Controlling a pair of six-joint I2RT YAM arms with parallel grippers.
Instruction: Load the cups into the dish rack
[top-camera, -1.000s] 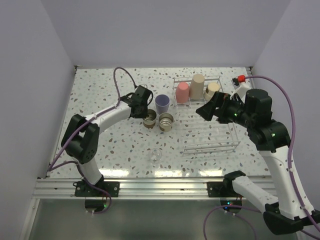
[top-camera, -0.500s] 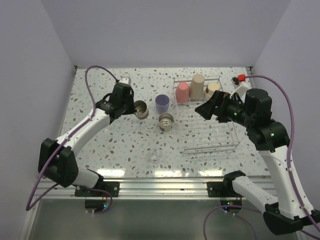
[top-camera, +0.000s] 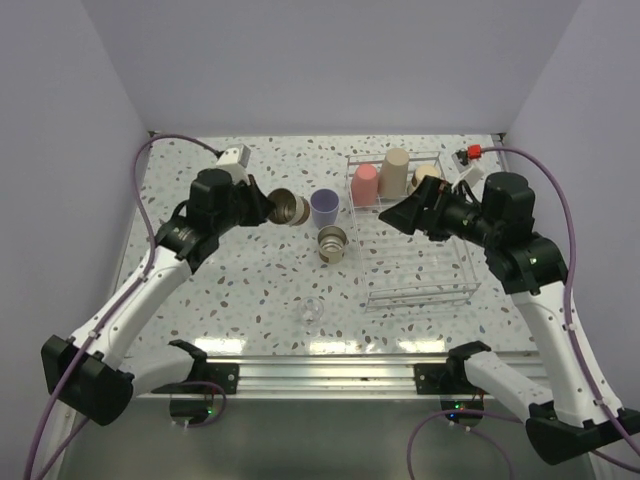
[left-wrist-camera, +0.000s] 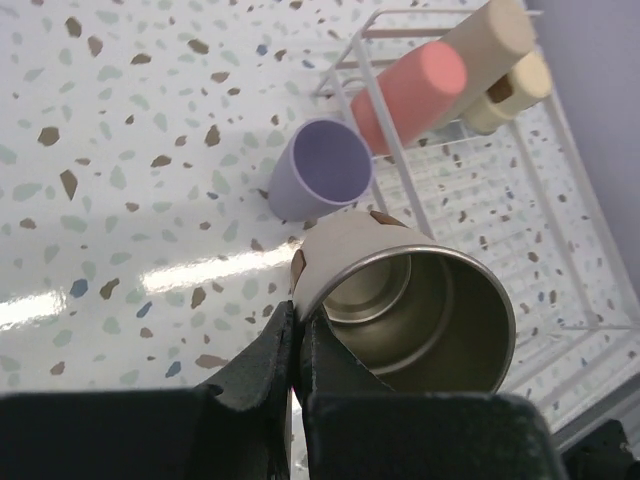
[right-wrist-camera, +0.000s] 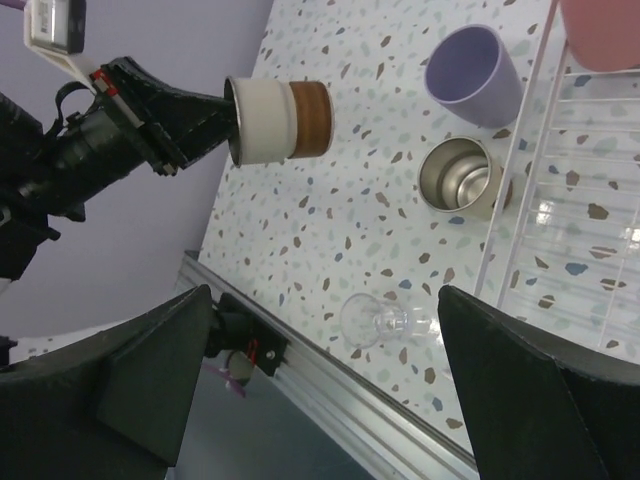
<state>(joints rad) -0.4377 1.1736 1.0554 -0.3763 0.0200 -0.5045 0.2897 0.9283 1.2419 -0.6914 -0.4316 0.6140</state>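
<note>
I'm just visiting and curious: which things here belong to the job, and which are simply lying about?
For the job: dish rack; pink cup, tan cup and beige cup in it; lavender cup and metal-lined cup on the table; second metal-lined cup in the left gripper.
Lying about: small clear glass.

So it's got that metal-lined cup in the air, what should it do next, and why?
Probably carry it right, past the lavender cup, toward the dish rack. The left gripper is shut on the second metal-lined cup, held sideways in the air, and the rack's near section looks free; three cups stand at its far end.
</note>
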